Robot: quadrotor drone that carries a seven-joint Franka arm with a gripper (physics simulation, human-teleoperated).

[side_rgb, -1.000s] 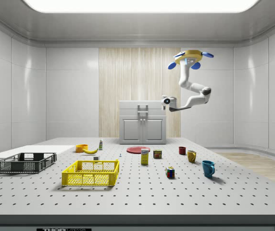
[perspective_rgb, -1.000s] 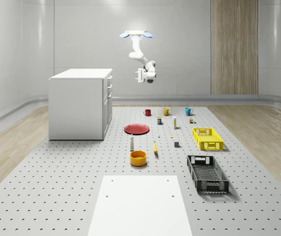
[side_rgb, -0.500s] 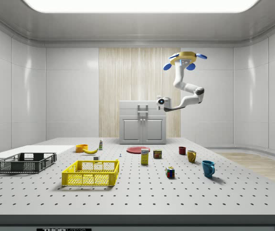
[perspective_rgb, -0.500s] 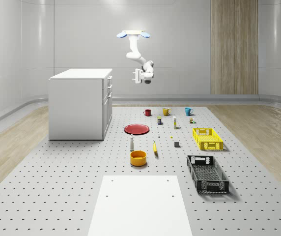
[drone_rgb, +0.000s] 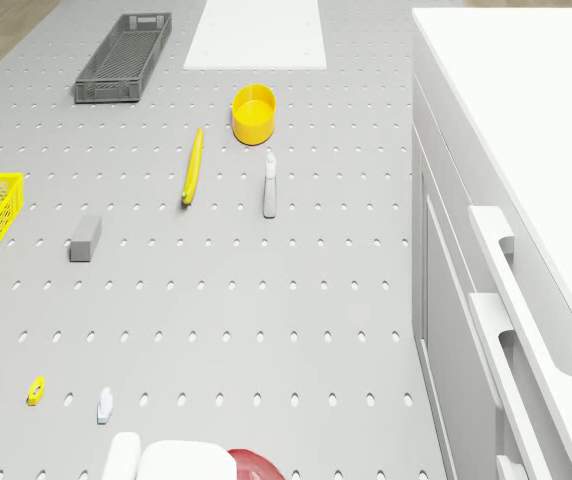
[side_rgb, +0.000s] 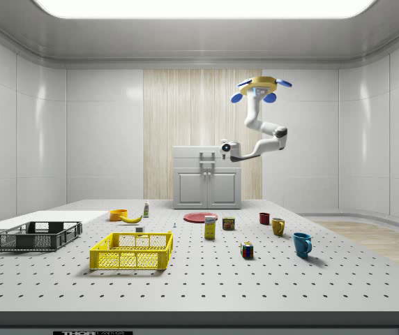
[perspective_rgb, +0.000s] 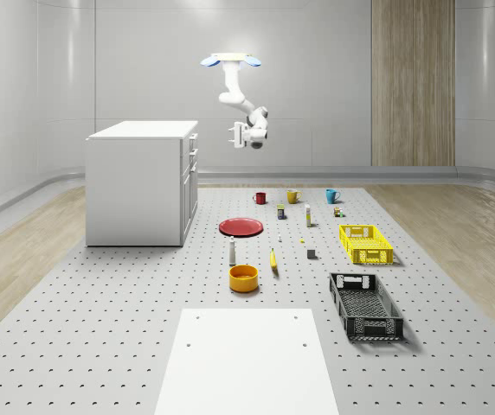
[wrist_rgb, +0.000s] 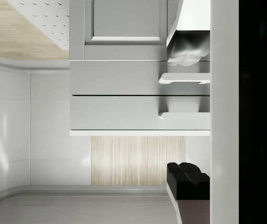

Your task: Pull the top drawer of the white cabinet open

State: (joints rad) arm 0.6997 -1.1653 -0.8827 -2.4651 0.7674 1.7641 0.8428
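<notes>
In the whole-scene view the drone [perspective_rgb: 230, 60] hovers high above the perforated floor [perspective_rgb: 100, 328], to the right of the white cabinet [perspective_rgb: 135, 186] and beyond the red plate [perspective_rgb: 241, 226]. Its arm bends down and leftward, so the gripper [perspective_rgb: 236, 133] hangs in the air at about the height of the cabinet's top, well apart from its drawer front. The top drawer [perspective_rgb: 193, 140] sits flush and closed under the cabinet's top, on the side facing right. Nearer lie an orange bowl [perspective_rgb: 243, 277], a banana [perspective_rgb: 273, 260], a yellow crate [perspective_rgb: 365, 244] and a black crate [perspective_rgb: 365, 305]. In the side view the cabinet [side_rgb: 207, 177] stands at the far end, facing the camera, with the top drawer handle [side_rgb: 207, 155] at its centre; the drone [side_rgb: 261, 86] hovers to the upper right of it, and the gripper [side_rgb: 222, 146] is level with the cabinet's top edge. In the drone view the cabinet [drone_rgb: 526, 120] runs along one side, its top drawer handle [drone_rgb: 541, 310] standing out from the closed front, with the bowl [drone_rgb: 253, 112] and banana [drone_rgb: 193, 165] on the floor beyond. In the wrist view the top drawer [wrist_rgb: 117, 112] is seen closed, and two fingertips show, one at the top and one at the bottom; the fingers stand wide apart.
</notes>
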